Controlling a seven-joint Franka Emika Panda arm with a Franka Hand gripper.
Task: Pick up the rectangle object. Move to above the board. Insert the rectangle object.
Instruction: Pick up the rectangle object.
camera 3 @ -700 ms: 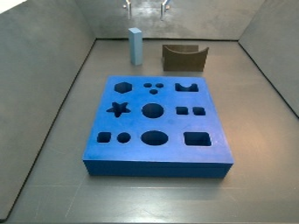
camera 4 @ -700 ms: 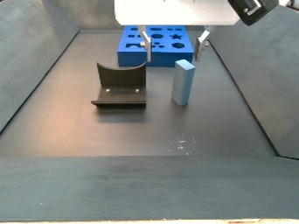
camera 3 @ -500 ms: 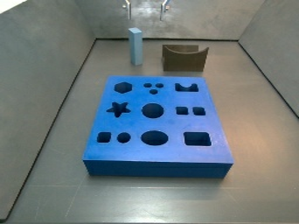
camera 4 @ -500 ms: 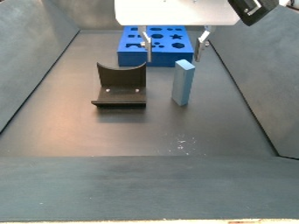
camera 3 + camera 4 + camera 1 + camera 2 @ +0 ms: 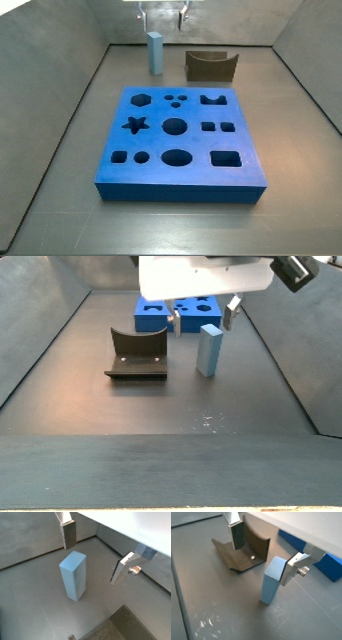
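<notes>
Lower than a moment ago, the pincer (image 5: pixel 95 554) is hanging wide open and empty above the rectangle object (image 5: pixel 73 575), which is standing upright near the fixture (image 5: pixel 242 551), long axis vertical, not yet between the fingers (image 5: pixel 69 534).

Fixture (image 5: pixel 135 354): dark L-shaped bracket on a base plate, standing on the grey floor (image 5: pixel 160 416) at centre left in a side view; brown, at upper centre right (image 5: pixel 210 66), near the back wall
</notes>
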